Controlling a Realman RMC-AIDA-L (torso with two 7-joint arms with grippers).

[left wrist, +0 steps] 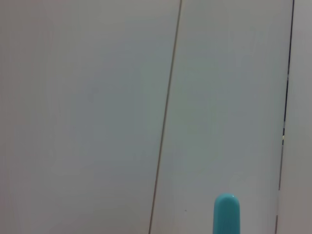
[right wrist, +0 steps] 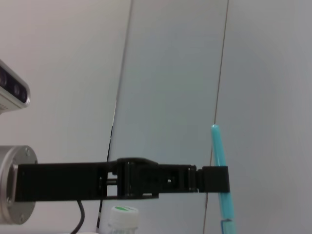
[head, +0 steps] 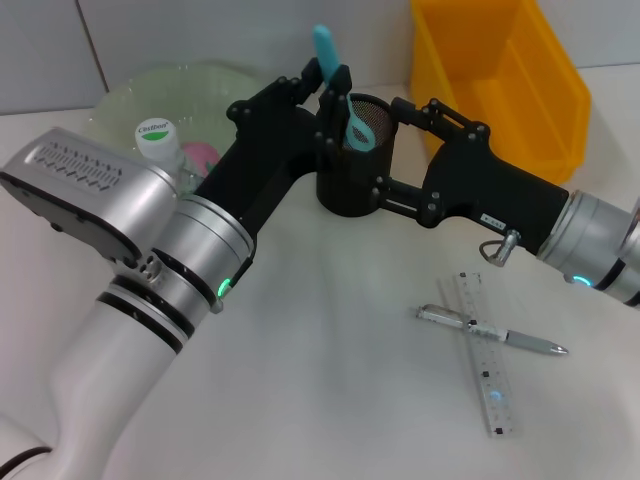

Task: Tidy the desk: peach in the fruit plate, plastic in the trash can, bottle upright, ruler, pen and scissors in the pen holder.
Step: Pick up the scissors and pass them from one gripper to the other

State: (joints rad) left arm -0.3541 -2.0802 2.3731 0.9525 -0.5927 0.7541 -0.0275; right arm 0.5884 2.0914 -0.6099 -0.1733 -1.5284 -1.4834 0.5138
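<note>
Gripping scissors (head: 328,50) — left hand (head: 335,92) — over pen holder (head: 354,175).

1. The scissors (head: 329,62) are showing teal handles above a black mesh pen holder (head: 357,160).
2. The bin (head: 500,80) at the far right is glowing solid yellow.
3. The plate (head: 175,95) at the far left is looking pale translucent green, with something pink (head: 202,155) lying on it.
4. The bottle (head: 157,140) is wearing a white cap with a green mark.
5. The ruler (head: 484,352) is showing clear with dark markings, and the pen (head: 490,331) is gleaming silver.
6. Both grippers, left (head: 330,85) and right (head: 400,110), are showing matte black on silver-and-white arms.
</note>
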